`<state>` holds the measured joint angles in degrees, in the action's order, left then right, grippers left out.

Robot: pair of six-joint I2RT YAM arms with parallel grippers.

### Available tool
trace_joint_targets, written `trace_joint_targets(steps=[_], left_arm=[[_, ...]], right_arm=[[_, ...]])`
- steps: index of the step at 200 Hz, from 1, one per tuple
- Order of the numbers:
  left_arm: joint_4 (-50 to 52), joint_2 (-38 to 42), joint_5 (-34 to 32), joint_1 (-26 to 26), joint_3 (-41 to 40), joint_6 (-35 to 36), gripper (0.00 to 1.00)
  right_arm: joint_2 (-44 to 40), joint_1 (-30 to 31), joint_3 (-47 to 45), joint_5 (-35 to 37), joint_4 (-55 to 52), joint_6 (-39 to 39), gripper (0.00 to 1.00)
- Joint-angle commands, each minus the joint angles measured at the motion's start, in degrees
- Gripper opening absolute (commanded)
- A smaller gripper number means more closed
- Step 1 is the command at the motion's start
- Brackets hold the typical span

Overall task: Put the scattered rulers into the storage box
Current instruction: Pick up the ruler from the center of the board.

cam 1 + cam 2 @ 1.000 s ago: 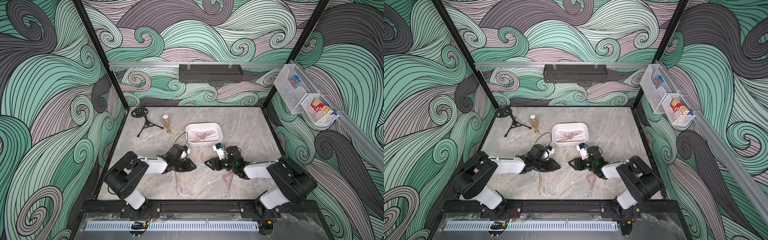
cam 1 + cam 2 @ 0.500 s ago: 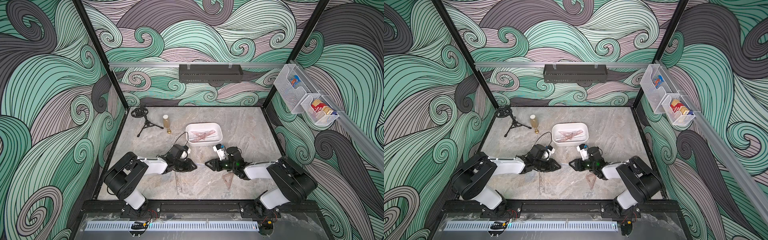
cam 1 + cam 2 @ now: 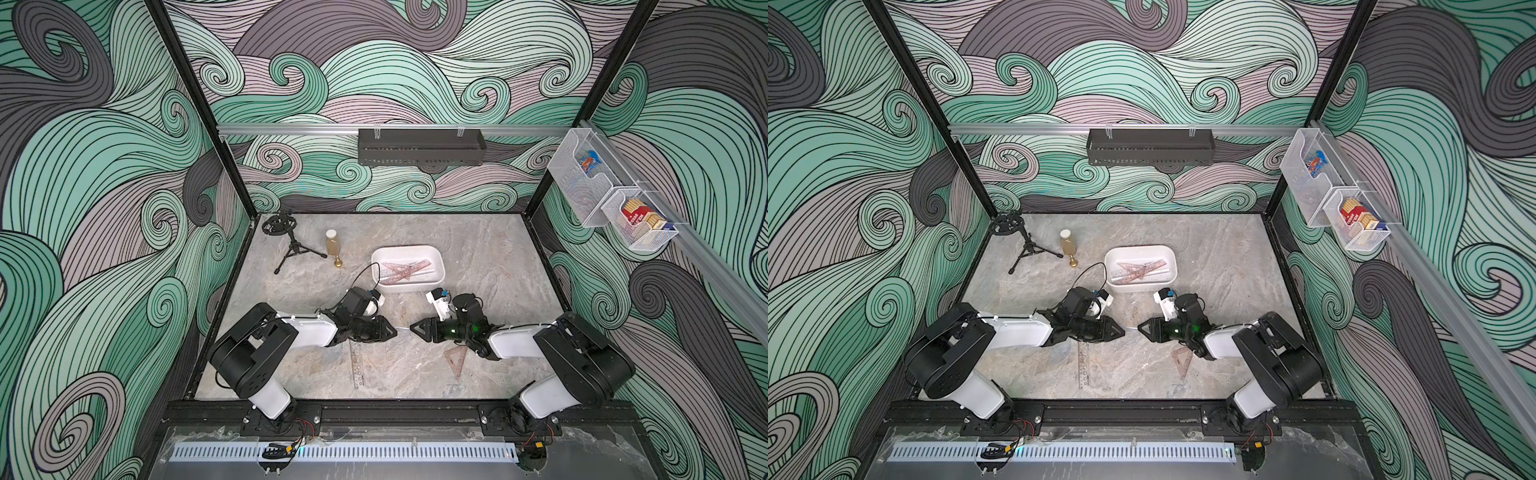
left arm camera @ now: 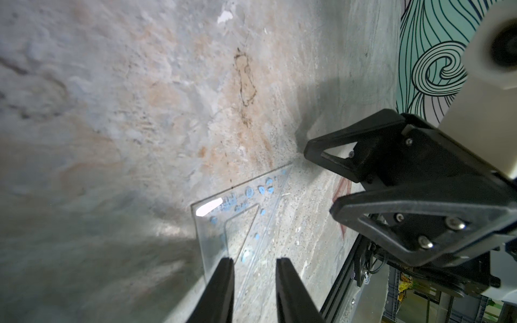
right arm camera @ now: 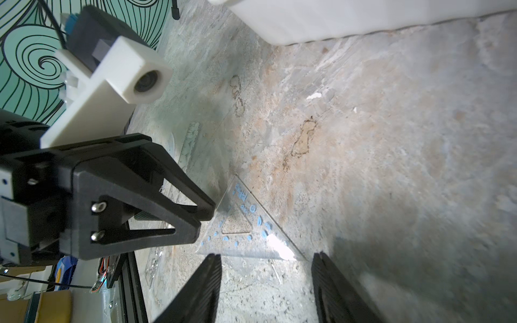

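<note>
A clear triangular set square (image 4: 237, 201) (image 5: 246, 243) with blue marks lies flat on the table between my two grippers. My left gripper (image 4: 254, 261) (image 3: 392, 330) is open by a narrow gap, and one corner of the set square lies between its fingers. My right gripper (image 5: 266, 256) (image 3: 413, 328) faces it, open wide, with the set square's long edge just beyond its fingertips. The white storage box (image 3: 407, 248) (image 3: 1140, 248) behind the grippers holds several pinkish rulers (image 3: 405, 270). A straight ruler (image 3: 358, 365) and a pinkish set square (image 3: 456, 360) lie nearer the front.
A small black tripod (image 3: 291, 241), a bottle (image 3: 331, 245) and a small brass piece (image 3: 339, 262) stand at the back left. A black tray (image 3: 419, 147) hangs on the back wall and wire baskets (image 3: 602, 195) on the right wall. A black rail (image 3: 395, 409) borders the front.
</note>
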<state>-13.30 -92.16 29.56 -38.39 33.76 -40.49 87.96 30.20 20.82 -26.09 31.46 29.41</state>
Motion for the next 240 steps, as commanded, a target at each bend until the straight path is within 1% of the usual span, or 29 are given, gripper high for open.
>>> trace_joint_targets(steps=[1,66,125,155,190,218,231,240], left_arm=[[0.43,-1.42,-0.46,-0.28,1.27,0.39,0.3],[1.5,-2.02,-1.89,-0.19,0.74,0.65,0.29],[4.41,-1.8,-5.21,-0.19,0.98,1.66,0.27],[4.84,-1.96,-5.74,-0.19,0.81,1.82,0.27],[5.04,-1.87,-6.39,-0.19,0.47,1.64,0.26],[5.13,-1.95,-6.97,-0.19,0.03,1.55,0.26],[5.15,-2.04,-7.04,-0.19,-0.07,1.41,0.25],[5.22,-2.01,-7.06,-0.19,-0.09,1.47,0.23]], right_arm=[[-1.3,-0.15,-0.64,-0.74,-0.07,0.37,0.56],[-2.09,-0.17,-1.07,-1.22,-0.69,0.66,0.56],[-3.24,-0.16,-1.58,-1.16,-2.05,0.69,0.57],[-3.29,-0.16,-1.99,-1.64,-2.11,1.29,0.58],[-1.06,-0.14,-1.7,-3.73,-1.26,2.57,0.6],[1.0,-0.05,-1.58,-5.57,0.21,3.53,0.6],[1.65,-0.05,-1.68,-5.99,0.81,3.88,0.6],[1.99,-0.09,-1.66,-6.08,0.97,3.95,0.6]])
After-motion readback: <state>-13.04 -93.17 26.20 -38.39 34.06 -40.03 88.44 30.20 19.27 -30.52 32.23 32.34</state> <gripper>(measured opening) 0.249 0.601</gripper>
